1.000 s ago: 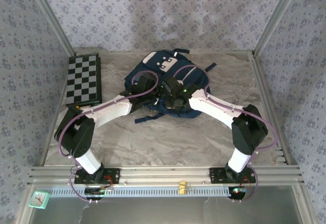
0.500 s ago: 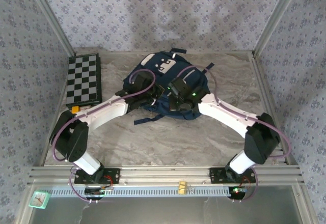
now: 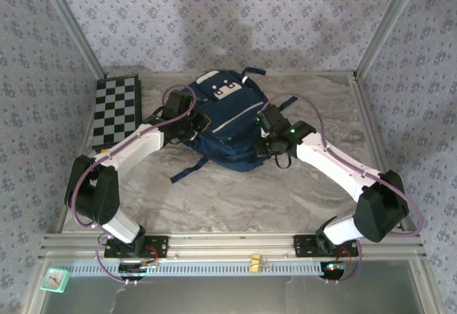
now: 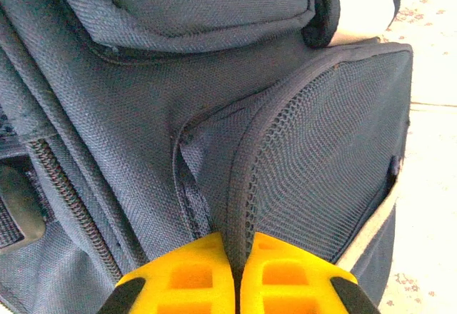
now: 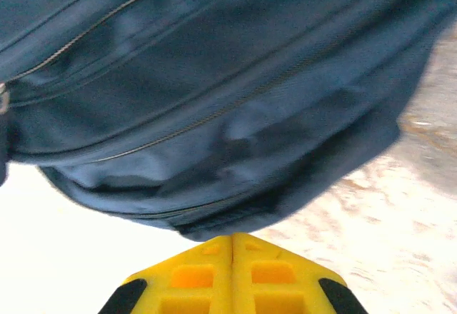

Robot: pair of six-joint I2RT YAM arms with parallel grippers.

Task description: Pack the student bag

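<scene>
Spreading apart since before — left gripper (image 4: 237,241) pinches the student bag (image 3: 227,123), right gripper (image 5: 232,240) closed.

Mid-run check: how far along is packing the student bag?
Done: nothing looks packed. The zips in the wrist views look closed, and the chessboard lies on the table beside the student bag.
In hand: the left gripper is shut on the bag's mesh side pocket edge. The right gripper is shut at its lower edge, grip unclear.
Left: opening and loading.
</scene>
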